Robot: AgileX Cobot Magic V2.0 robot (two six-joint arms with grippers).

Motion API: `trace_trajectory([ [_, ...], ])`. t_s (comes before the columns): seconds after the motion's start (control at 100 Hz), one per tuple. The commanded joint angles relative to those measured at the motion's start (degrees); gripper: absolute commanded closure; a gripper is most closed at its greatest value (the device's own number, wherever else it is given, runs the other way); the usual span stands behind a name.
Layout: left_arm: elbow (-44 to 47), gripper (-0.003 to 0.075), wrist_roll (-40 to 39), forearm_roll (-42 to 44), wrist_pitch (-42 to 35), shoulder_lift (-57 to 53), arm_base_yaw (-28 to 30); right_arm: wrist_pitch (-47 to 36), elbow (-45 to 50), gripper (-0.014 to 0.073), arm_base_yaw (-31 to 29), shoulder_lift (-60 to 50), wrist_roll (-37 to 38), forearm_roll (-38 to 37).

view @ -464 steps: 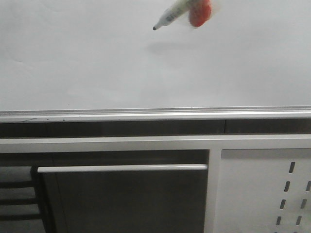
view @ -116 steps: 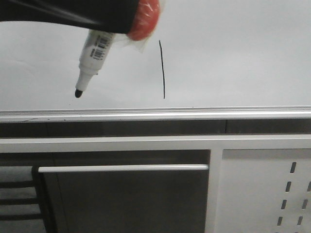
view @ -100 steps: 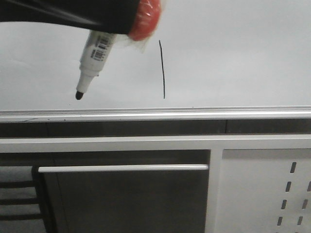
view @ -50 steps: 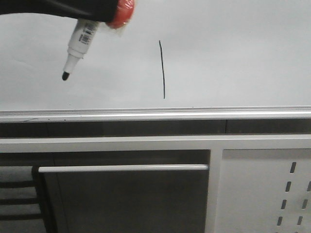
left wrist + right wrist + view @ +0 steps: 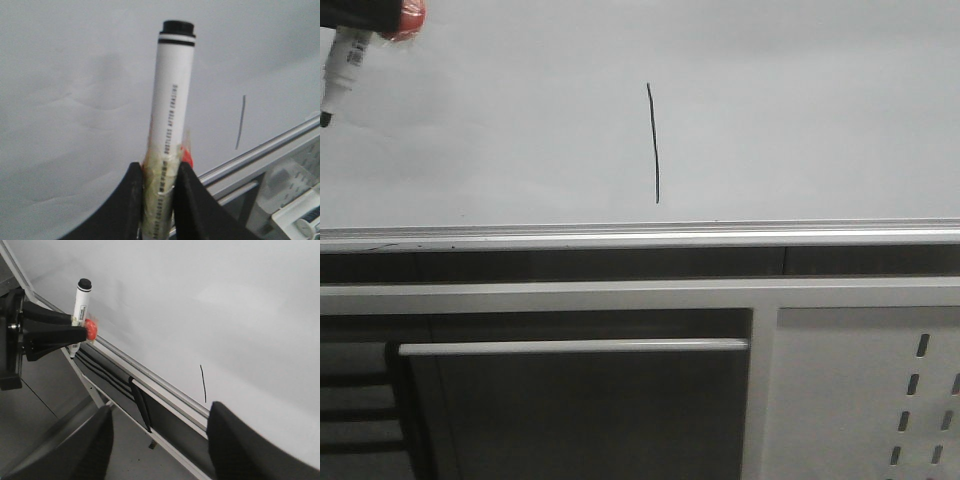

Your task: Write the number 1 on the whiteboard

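The whiteboard [image 5: 800,110] fills the upper front view, with a silver rail along its lower edge. The number 1 [image 5: 654,142] is a thin black vertical stroke near the board's middle; it also shows in the left wrist view [image 5: 240,123] and the right wrist view [image 5: 203,383]. My left gripper [image 5: 159,176] is shut on a white marker [image 5: 170,107]. In the front view the marker [image 5: 342,64] is at the far upper left, its black tip pointing down, away from the stroke. My right gripper [image 5: 159,421] is open and empty, back from the board.
A silver rail [image 5: 640,237] runs under the board, with a dark gap and a second pale bar [image 5: 620,296] below. A perforated grey metal panel [image 5: 865,390] stands at the lower right. A dark cabinet with a silver handle [image 5: 570,346] is at the lower left.
My left gripper has carried the marker to the left, from beside the stroke to the picture's upper left corner. The stroke itself has not changed over the last second.
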Motion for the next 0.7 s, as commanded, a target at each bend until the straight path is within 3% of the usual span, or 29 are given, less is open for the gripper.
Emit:
trace_trajectory([
  [0.0,-1.68,0.0741,-0.53,1.02,-2.25,0.33,-0.06,-4.11,-1.71,0.0217,-0.32,-0.55,0.08,1.01],
  [0.52,-7.80,0.0741,-1.54,4.60,-7.76,4.89,-0.06,-4.89,-1.71,0.0217,-0.32,-0.55,0.08,1.01],
  [0.69,-7.80,0.0741,-16.34,17.17,-11.38,6.42,-0.06,-4.94,-1.71,0.0217,-0.32,-0.55,0.08,1.01],
])
